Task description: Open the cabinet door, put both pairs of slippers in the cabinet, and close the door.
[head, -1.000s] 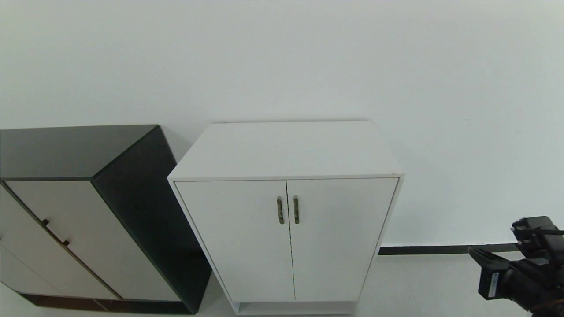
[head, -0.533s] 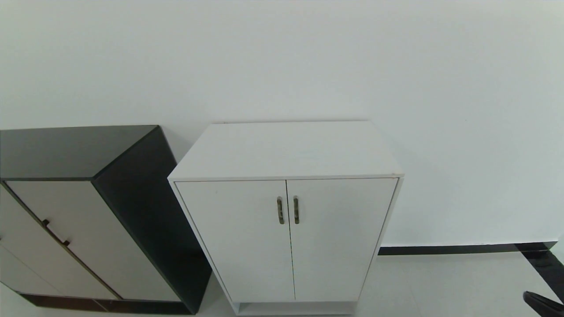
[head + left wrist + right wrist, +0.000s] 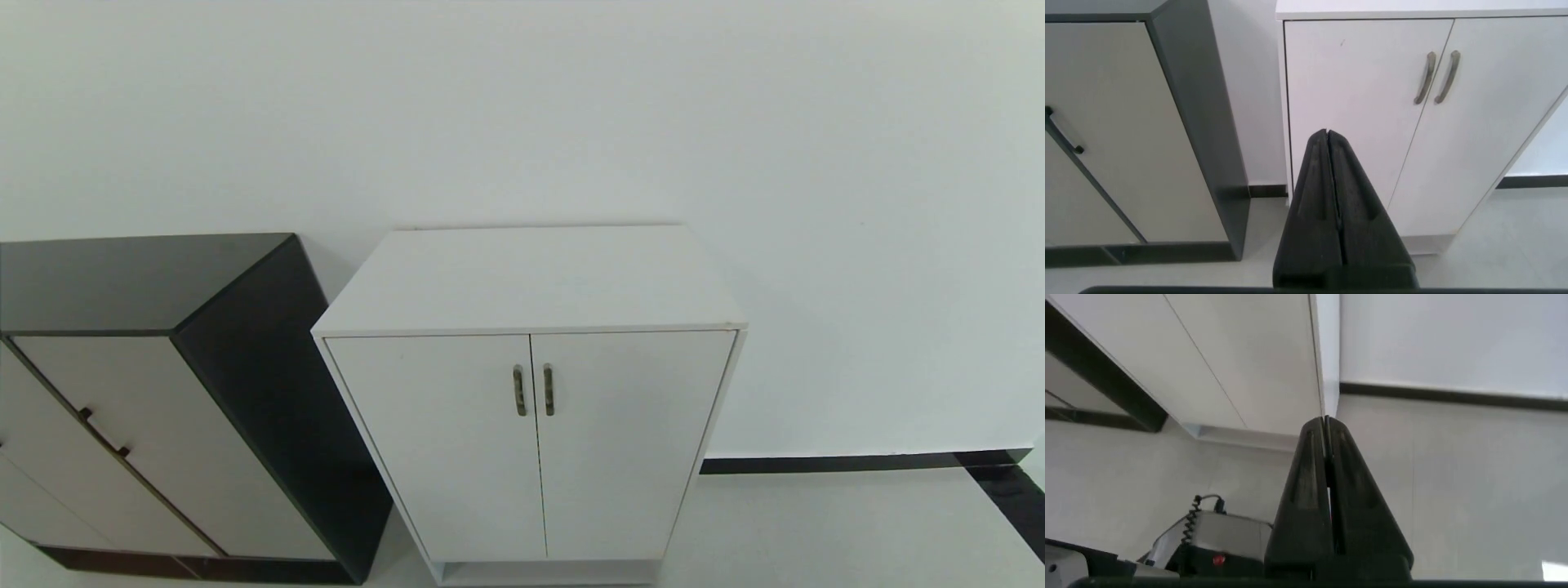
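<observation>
White wall [image 3: 522, 106] behind, pale floor [image 3: 816, 531] below: the white cabinet [image 3: 531, 282] stands shut against the wall, centre of the scene.
Both doors [image 3: 441, 441] sit flush with the handles [image 3: 519, 390] side by side, so the inside is hidden and I cannot tell whether slippers lie there. I judge that either nothing is begun or all is done. My left jaws are pressed together, empty, facing the cabinet front. My right jaws are clenched, empty, low over the floor by its right side. A dark cabinet [image 3: 245, 359] stands just left, also closed.
</observation>
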{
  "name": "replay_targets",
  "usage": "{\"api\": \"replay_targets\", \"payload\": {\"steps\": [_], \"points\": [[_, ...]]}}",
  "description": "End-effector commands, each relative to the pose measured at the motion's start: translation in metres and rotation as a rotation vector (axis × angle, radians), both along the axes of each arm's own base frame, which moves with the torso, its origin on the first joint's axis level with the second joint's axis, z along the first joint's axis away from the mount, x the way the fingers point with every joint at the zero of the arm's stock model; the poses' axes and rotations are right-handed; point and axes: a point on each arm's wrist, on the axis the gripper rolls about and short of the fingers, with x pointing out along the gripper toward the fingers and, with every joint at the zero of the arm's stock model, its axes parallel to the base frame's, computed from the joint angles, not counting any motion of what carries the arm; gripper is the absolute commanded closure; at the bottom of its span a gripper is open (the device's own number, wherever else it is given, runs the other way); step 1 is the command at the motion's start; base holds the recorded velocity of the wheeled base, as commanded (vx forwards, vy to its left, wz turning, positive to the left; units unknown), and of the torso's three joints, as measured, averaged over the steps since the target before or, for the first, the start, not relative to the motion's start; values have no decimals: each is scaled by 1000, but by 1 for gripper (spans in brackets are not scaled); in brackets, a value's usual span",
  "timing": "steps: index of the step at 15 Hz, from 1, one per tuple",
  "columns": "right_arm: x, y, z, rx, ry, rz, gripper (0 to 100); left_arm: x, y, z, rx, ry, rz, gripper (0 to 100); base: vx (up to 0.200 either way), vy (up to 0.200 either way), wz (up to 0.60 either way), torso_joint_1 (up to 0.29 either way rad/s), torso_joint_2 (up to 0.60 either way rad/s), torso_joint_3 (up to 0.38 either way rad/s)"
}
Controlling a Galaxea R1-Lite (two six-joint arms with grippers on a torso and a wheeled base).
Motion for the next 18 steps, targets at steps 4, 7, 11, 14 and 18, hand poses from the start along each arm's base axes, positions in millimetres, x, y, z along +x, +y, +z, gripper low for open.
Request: {"api": "replay_targets", "payload": {"steps": [4, 7, 11, 14, 18], "points": [[-7, -1, -3, -53, -80, -34, 100, 0, 0, 0, 0, 1, 1, 100, 0, 0, 0, 0, 0, 0], [-14, -1, -4, -46, -172, -168, 100, 0, 0, 0, 0, 1, 1, 100, 0, 0, 0, 0, 0, 0], [-21, -1, -6, -42, -261, -232, 100, 0, 0, 0, 0, 1, 1, 100, 0, 0, 0, 0, 0, 0], [-26, -1, -7, -34, -317, -232, 100, 0, 0, 0, 0, -1, 1, 100, 0, 0, 0, 0, 0, 0], [-26, -1, -7, -25, -317, -238, 100, 0, 0, 0, 1, -1, 2, 100, 0, 0, 0, 0, 0, 0]]}}
